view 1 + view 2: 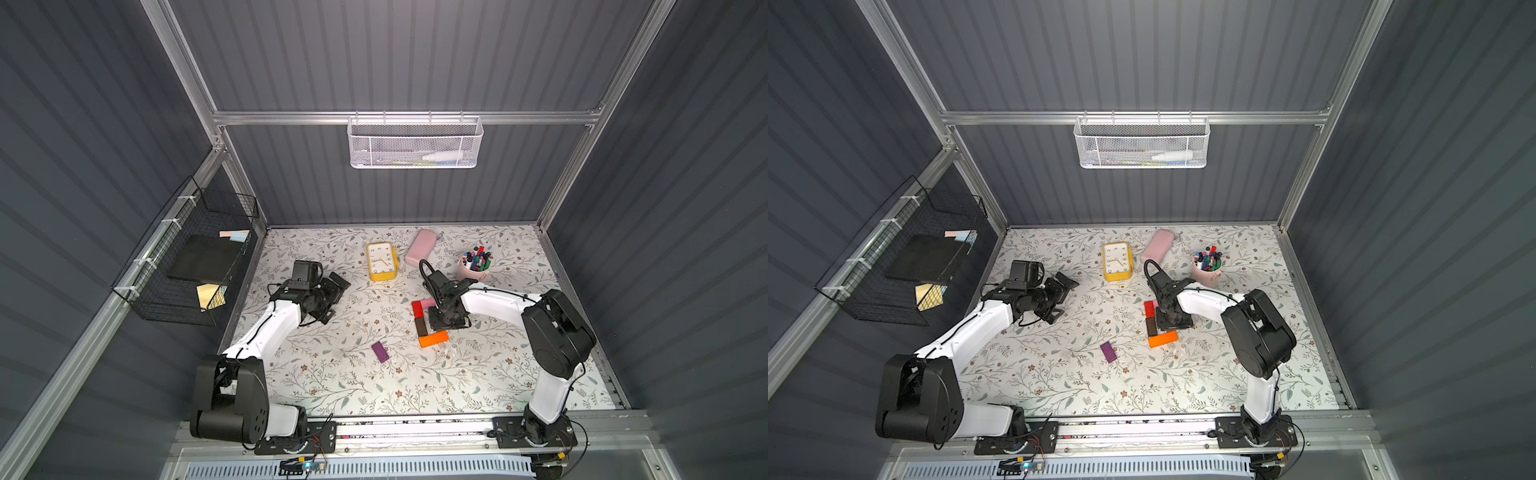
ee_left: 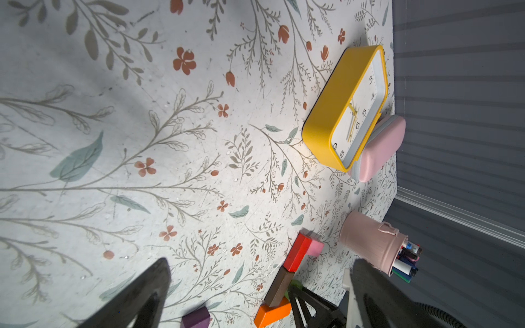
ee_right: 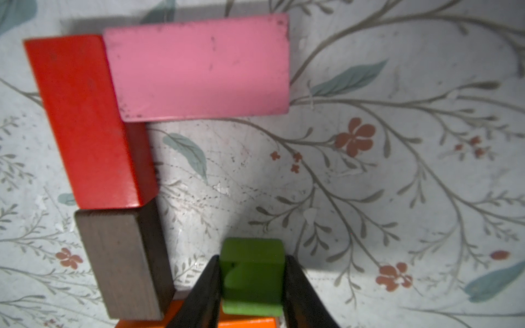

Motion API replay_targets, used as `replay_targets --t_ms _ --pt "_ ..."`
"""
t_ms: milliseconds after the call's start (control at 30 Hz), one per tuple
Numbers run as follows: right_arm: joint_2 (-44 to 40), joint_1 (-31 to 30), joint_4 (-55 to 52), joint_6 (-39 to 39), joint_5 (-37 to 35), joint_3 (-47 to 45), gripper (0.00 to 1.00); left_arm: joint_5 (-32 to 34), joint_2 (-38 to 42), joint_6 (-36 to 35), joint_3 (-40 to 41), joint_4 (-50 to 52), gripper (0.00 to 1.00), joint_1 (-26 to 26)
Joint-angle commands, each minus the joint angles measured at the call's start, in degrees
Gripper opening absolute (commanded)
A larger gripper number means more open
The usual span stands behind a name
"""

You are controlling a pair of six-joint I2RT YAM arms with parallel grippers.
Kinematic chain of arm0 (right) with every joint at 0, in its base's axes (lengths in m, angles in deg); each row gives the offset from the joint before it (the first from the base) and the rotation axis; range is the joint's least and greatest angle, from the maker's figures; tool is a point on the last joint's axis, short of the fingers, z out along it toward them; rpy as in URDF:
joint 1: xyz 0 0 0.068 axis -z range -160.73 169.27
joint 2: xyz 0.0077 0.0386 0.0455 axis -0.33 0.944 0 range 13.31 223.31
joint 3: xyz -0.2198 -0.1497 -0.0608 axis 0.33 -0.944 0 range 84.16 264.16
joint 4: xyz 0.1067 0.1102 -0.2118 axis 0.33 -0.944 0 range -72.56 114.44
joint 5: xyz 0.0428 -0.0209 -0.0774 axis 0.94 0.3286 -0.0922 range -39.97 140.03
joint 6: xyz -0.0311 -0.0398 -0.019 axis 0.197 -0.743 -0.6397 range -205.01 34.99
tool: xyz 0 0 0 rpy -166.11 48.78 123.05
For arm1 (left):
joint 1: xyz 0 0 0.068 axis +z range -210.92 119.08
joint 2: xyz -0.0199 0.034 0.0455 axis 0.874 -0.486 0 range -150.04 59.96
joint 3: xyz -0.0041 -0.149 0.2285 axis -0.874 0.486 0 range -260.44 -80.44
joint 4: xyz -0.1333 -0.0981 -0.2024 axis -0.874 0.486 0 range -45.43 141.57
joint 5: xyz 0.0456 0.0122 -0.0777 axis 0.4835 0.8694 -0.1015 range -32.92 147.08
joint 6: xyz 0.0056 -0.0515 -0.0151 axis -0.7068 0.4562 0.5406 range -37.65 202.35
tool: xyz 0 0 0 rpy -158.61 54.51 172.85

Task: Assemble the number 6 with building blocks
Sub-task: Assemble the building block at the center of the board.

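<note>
Your right gripper (image 3: 252,257) flanks the green cube (image 3: 252,274), seating it as the 6's right side against the orange block (image 3: 244,323); whether it clamps, I can't tell. Your left gripper (image 1: 338,282) rests agape, empty.

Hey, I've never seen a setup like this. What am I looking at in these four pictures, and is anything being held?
It is a two-armed robot at a flowered table. Two pictures look down from overhead, nearly alike; two come from cameras on the arms' wrists. On the table lie a yellow clock, a pink case, a cup of pens, and a pink block, red block, brown block and orange block set together, with a purple block apart. The left end effector is open and empty. The right end effector has a finger on each side of a green cube; whether they grip it I cannot tell.
</note>
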Motion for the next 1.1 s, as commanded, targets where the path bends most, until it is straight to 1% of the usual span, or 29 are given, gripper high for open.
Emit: replay_targets --t_ms 0,100,267,667,900,1067 --pt "0.18 -0.39 -2.35 0.80 0.36 -1.13 0.51 0.88 1.86 -0.32 0.58 1.19 1.00 0.32" --pt "0.05 -0.39 -2.27 1.06 0.08 -1.01 0.57 0.93 1.77 -0.37 0.49 1.34 1.00 0.32" --pt "-1.49 -0.37 -1.83 1.59 -0.57 -0.78 0.59 1.01 1.46 -0.69 0.09 1.47 0.99 0.32" --pt "-6.21 -0.29 -5.64 2.94 -4.30 2.71 0.59 0.70 0.47 -1.07 -0.08 1.01 0.99 0.32" --pt "-10.64 -1.17 -7.87 3.30 0.54 3.05 0.57 0.61 -0.16 -1.28 -0.54 1.06 0.99 0.32" --pt "-12.53 -3.10 -7.73 1.13 8.76 1.30 0.58 0.35 -0.98 -1.33 -0.53 0.51 1.00 0.32"
